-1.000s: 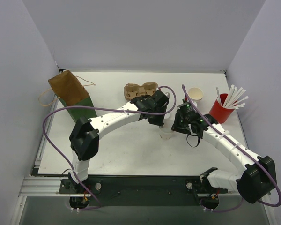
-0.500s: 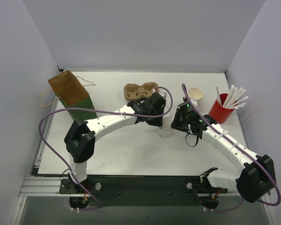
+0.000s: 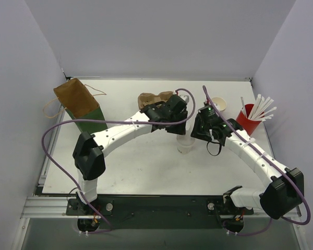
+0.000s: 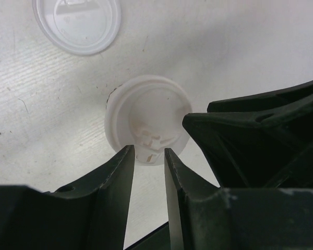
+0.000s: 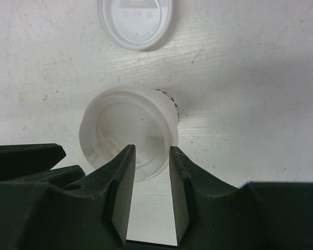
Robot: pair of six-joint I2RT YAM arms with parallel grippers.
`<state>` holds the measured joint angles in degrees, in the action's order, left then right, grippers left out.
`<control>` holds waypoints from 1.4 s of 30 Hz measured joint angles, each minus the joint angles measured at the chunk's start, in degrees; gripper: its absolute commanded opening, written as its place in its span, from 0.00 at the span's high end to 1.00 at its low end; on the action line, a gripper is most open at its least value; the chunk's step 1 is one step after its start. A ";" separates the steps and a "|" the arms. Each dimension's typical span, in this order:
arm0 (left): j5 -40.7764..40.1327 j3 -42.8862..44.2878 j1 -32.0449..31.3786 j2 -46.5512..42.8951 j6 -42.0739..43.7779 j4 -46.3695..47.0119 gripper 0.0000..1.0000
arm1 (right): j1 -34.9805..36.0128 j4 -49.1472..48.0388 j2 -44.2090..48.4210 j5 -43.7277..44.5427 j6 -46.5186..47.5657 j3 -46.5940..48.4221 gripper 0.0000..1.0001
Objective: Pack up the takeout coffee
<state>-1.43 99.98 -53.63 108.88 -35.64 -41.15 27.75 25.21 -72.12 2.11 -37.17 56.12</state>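
The capped cup, a small white paper cup closed by a smooth, round white plastic lid with a raised rim and moulded relief on top, stands upright on the table near its centre, between the two arms. A dark printed mark shows on its matte side wall in the right wrist view. The open cup, a matching white paper cup with a tan inside and no lid, stands upright toward the far right, near the red cup of white straws and partly behind the right arm's purple cable. A loose lid, a shallow round disc of translucent white plastic, lies on the table beyond the capped cup, apart from it. The left gripper hangs above the capped cup's near edge. Its two black, hard-plastic fingers stand a narrow gap apart with nothing between them. The right gripper hangs above the same cup from the other side. Its black fingers are likewise narrowly parted and hold nothing. Whether any fingertip brushes the lid cannot be told. The table is a white sheet, finely scratched and scuffed. A brown moulded-pulp cup carrier with round wells sits at the far centre, partly behind the left arm. A brown paper bag with a green lower panel and cord handles is at the far left.
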 measured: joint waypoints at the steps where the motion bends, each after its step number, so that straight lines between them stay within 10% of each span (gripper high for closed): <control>1: 0.07 0.74 0.26 0.00 0.17 0.00 0.59 | -0.04 0.42 0.00 0.00 0.17 1.03 0.69; 12: 0.22 -6.29 9.53 -8.57 1.01 -0.26 0.58 | 2.84 3.69 -2.73 0.17 4.11 7.80 0.23; 42: 2.45 -12.74 12.17 -13.94 1.75 1.95 0.58 | 9.07 8.48 -13.92 6.10 6.91 12.68 0.21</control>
<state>1.02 87.24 -41.45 94.94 -33.89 -39.20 36.82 33.69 -86.04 8.21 -30.26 68.79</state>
